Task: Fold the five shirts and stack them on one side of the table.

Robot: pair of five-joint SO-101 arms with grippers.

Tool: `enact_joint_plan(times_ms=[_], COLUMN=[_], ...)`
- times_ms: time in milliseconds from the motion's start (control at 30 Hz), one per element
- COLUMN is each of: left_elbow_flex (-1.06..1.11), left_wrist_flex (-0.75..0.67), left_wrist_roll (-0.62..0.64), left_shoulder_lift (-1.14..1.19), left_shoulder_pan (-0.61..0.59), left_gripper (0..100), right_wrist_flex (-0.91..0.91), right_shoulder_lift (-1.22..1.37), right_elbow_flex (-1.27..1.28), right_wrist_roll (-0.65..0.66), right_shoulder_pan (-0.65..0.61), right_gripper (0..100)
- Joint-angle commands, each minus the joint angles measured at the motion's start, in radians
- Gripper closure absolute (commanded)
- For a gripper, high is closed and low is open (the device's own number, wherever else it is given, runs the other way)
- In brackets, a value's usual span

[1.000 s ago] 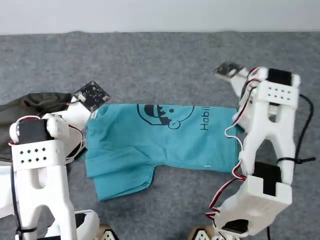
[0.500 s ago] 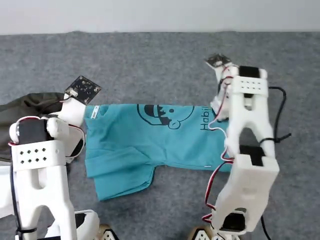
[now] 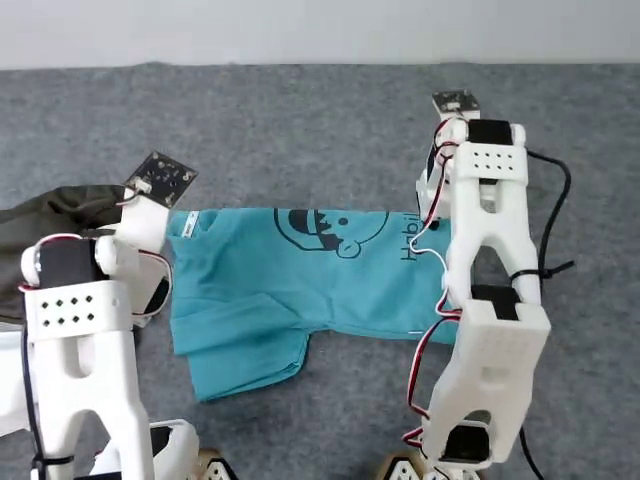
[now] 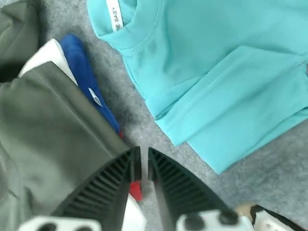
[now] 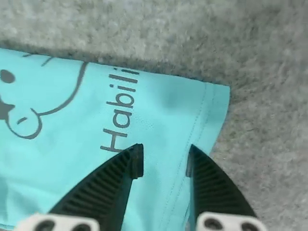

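A teal shirt (image 3: 300, 290) lies flat in the middle of the grey desk (image 3: 300, 130), its length running left to right across the high view. Its collar is at the left end and its hem at the right, and a dark print (image 3: 330, 232) sits along its upper edge. The lower left part is folded over on itself, so a doubled flap (image 3: 245, 355) juts toward the bottom of the frame.

At the left edge of the high view an olive shirt (image 3: 60, 210) lies bunched, just beside the teal collar but apart from it. The left wrist view shows a blue shirt (image 4: 84, 72) and a white layer (image 4: 45, 55) tucked under the olive cloth (a strip of bare desk divides this pile from the teal shirt).

The left arm (image 3: 80, 330) stands at the lower left of the high view. The left claw (image 4: 144, 159) hangs over the olive shirt's edge, its fingers drawn to a thin slit and holding nothing. A small red patch (image 4: 136, 191) shows through the slit; it may be another garment, but I cannot tell.

The right arm (image 3: 490, 280) reaches up the right of the frame, over the hem end of the teal shirt. The right claw (image 5: 163, 159) is partly open, poised above the shirt close to its hem corner and next to the print, with no cloth between its fingers. Whether its tips touch the cloth cannot be made out.
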Motion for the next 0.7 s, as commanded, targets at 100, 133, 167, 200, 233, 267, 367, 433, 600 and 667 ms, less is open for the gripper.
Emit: enact_joint_plan(times_ms=[100,133,167,200,233,267,367,433,600,667], left_elbow_flex=[0.054,0.061,0.065,0.068,0.070,0.073,0.077,0.079,0.079,0.079], left_wrist_flex=[-0.071,-0.086,-0.095,-0.103,-0.109,-0.114,-0.123,-0.124,-0.124,-0.124], left_wrist_roll=[0.006,0.006,0.006,0.006,0.005,0.005,0.005,0.003,0.003,0.003], left_shoulder_lift=[-0.025,-0.025,-0.025,-0.025,-0.025,-0.025,-0.023,-0.023,-0.023,-0.023], left_shoulder_pan=[-0.011,-0.011,-0.011,-0.011,-0.011,-0.011,-0.009,-0.008,-0.008,-0.008], left_gripper=[97,97,97,97,97,97,97,97,97,97], right_wrist_flex=[0.004,0.005,0.005,0.008,0.012,0.015,0.030,0.042,0.041,0.041], right_shoulder_lift=[0.065,0.077,0.088,0.101,0.113,0.124,0.140,0.154,0.223,0.246], right_elbow_flex=[-0.100,-0.117,-0.132,-0.149,-0.167,-0.186,-0.233,-0.258,-0.262,-0.262], right_wrist_roll=[-0.015,-0.015,-0.015,-0.015,-0.014,-0.012,-0.012,-0.012,-0.012,-0.012], right_shoulder_pan=[0.036,0.045,0.053,0.062,0.070,0.076,0.088,0.091,0.091,0.091], right_gripper=[83.9,83.9,83.8,83.8,83.8,83.8,83.8,83.8,83.8,83.9])
